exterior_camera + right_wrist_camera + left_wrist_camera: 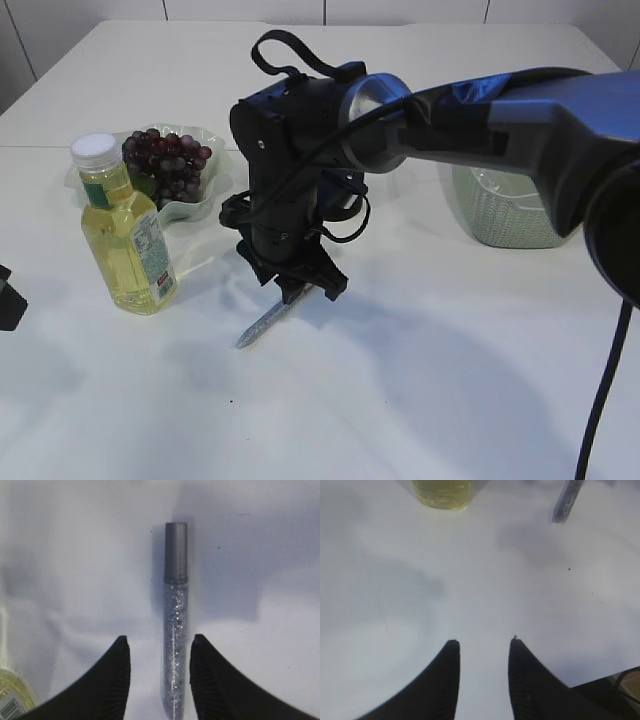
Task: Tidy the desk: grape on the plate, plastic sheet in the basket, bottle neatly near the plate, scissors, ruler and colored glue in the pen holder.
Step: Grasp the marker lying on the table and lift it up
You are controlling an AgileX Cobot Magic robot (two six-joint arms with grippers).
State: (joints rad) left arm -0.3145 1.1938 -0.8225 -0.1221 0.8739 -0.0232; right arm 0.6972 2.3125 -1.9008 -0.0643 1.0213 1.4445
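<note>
The black right gripper (297, 290) was seen reaching across the middle of the white table (450, 380), lowered over a slim silver glitter glue tube with a grey cap (265, 322). In the right wrist view the tube (174, 630) lay lengthwise between the 2 dark ribbed fingers (112, 680), cap end pointing away from the wrist. A narrow gap was visible on each side of the tube, so the jaws were parted and not pressed against it. The tube appeared to lie flat on the table, though whether it was raised at all could not be told.

The black left gripper (482, 647) was held high over bare table, its 2 fingertips (451, 652) spread apart with nothing between them; in the exterior view only a dark edge of it showed at the left border.

A clear plastic bottle of yellow drink with a white cap (122, 232) was standing upright just in front of a pale translucent scalloped plate (205, 200), on which a bunch of dark red grapes (170, 160) was resting. A pale green woven basket (500, 215) was partly hidden behind the right arm.
</note>
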